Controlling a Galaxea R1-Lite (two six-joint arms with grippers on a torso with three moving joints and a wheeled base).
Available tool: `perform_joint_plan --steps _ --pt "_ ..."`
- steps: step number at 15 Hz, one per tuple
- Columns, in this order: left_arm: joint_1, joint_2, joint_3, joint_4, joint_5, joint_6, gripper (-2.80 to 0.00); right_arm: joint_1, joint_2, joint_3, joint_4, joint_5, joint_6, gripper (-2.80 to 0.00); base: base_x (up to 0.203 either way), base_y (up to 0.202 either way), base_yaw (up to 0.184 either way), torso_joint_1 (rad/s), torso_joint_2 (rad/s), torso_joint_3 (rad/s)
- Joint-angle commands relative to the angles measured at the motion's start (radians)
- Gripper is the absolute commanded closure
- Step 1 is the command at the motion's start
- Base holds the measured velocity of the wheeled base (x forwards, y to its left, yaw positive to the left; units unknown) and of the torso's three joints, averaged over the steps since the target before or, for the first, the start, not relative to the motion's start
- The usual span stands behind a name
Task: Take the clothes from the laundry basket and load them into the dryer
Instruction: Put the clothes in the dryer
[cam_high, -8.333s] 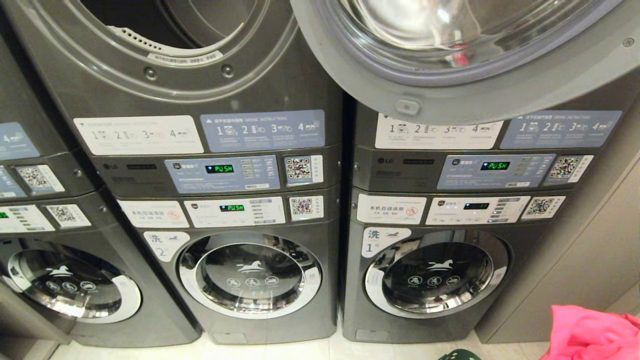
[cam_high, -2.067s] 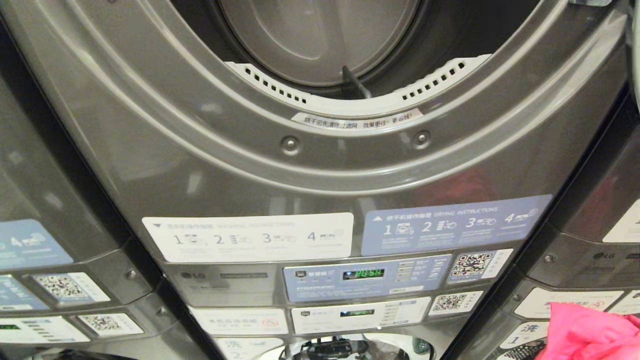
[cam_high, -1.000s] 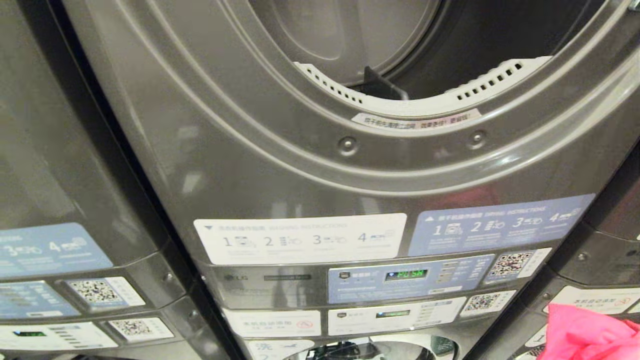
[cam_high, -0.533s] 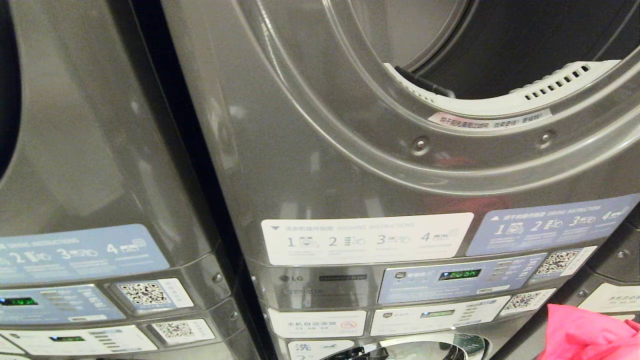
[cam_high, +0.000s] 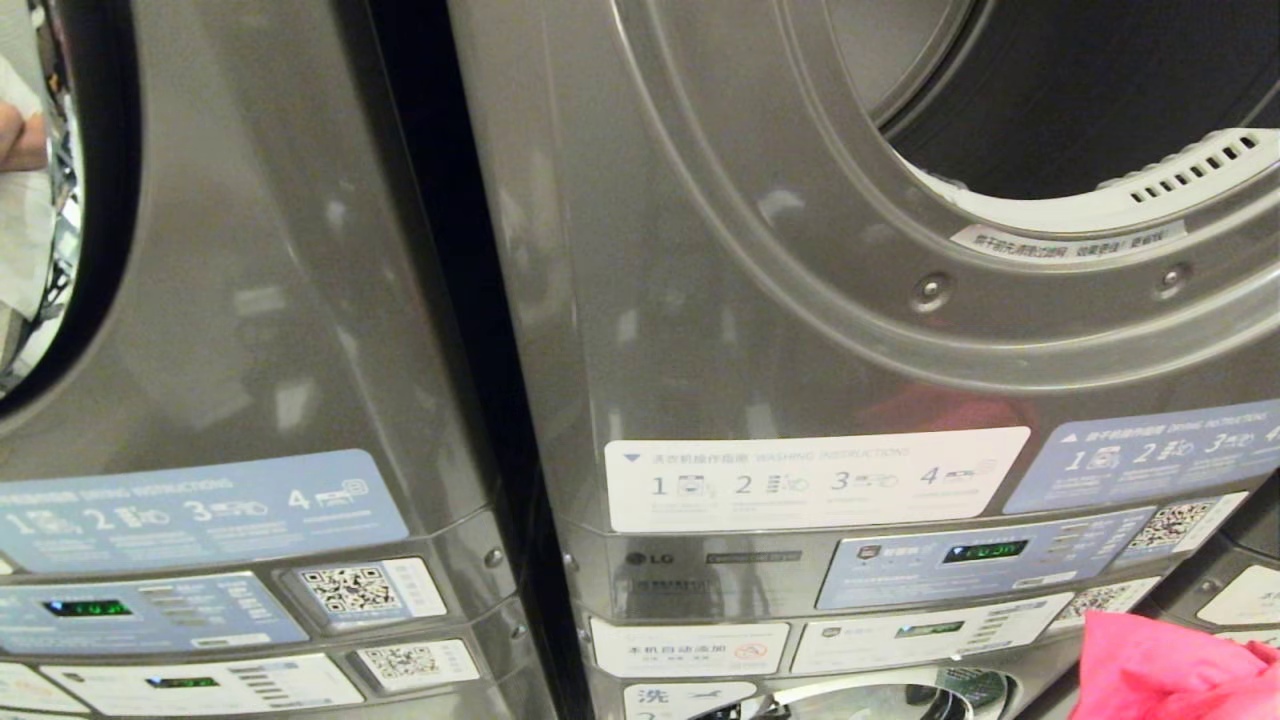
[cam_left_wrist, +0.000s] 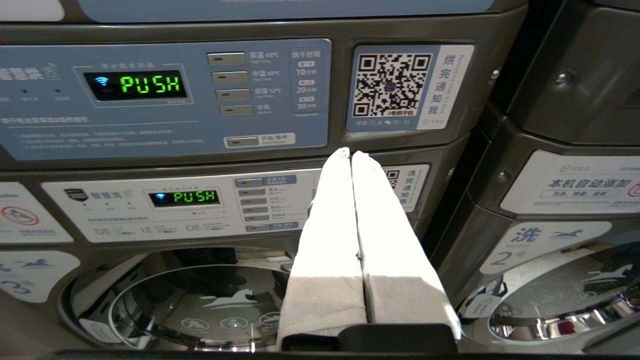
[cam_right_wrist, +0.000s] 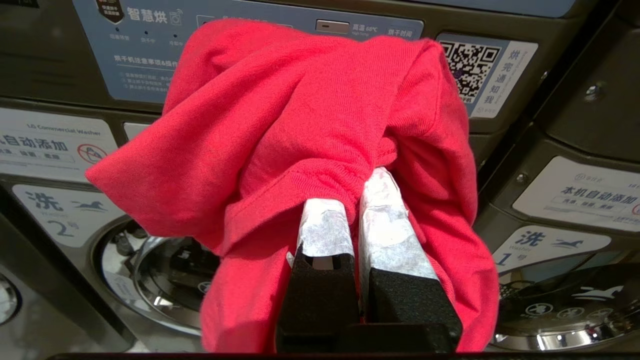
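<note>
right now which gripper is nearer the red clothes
Right. The right gripper has its jaws shut on the red clothes, which drape over them. The left gripper, jaws shut and empty, points at the machines' control panels with no fabric near it.

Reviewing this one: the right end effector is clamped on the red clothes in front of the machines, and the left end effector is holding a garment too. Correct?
Not quite. The left end effector holds nothing; the left wrist view shows it shut and bare before the control panel. The right end effector is indeed clamped on the red clothes.
</note>
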Motion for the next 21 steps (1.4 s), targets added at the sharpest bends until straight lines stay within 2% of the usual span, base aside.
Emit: perform_joint_plan --steps 1,3,5,9,12,15,18,20,21 --pt "-0.001 0.0 0.0 0.0 0.0 0.0 0.0 0.0 -0.001 -0.007 -0.006 0.002 -0.022 0.0 0.0 0.0 0.0 0.0 0.0 0.0" --pt "-0.001 0.0 0.0 0.0 0.0 0.0 0.0 0.0 0.003 -0.093 -0.012 0.015 -0.058 0.0 0.0 0.0 0.0 0.0 0.0 0.0" --pt "-0.001 0.0 0.0 0.0 0.0 0.0 0.0 -0.001 0.077 -0.268 0.0 0.085 -0.063 0.0 0.0 0.0 0.0 0.0 0.0 0.0" --pt "-0.001 0.0 0.0 0.0 0.0 0.001 0.0 -0.002 0.512 -0.754 0.01 0.228 -0.068 0.0 0.0 0.0 0.0 0.0 0.0 0.0" --pt "-0.001 0.0 0.0 0.0 0.0 0.003 0.0 -0.002 0.831 -1.119 0.014 0.282 -0.069 0.0 0.0 0.0 0.0 0.0 0.0 0.0" --pt "-0.001 0.0 0.0 0.0 0.0 0.003 0.0 0.004 1.117 -1.45 0.043 0.257 -0.075 0.0 0.0 0.0 0.0 0.0 0.0 0.0" --pt "-0.001 0.0 0.0 0.0 0.0 0.003 0.0 0.044 1.345 -1.666 0.063 0.215 -0.083 0.0 0.0 0.0 0.0 0.0 0.0 0.0" --pt "-0.001 0.0 0.0 0.0 0.0 0.003 0.0 0.127 1.456 -1.752 0.069 0.174 -0.082 0.0 0.0 0.0 0.0 0.0 0.0 0.0" --pt "-0.001 0.0 0.0 0.0 0.0 0.003 0.0 0.182 1.504 -1.799 0.07 0.125 -0.081 0.0 0.0 0.0 0.0 0.0 0.0 0.0"
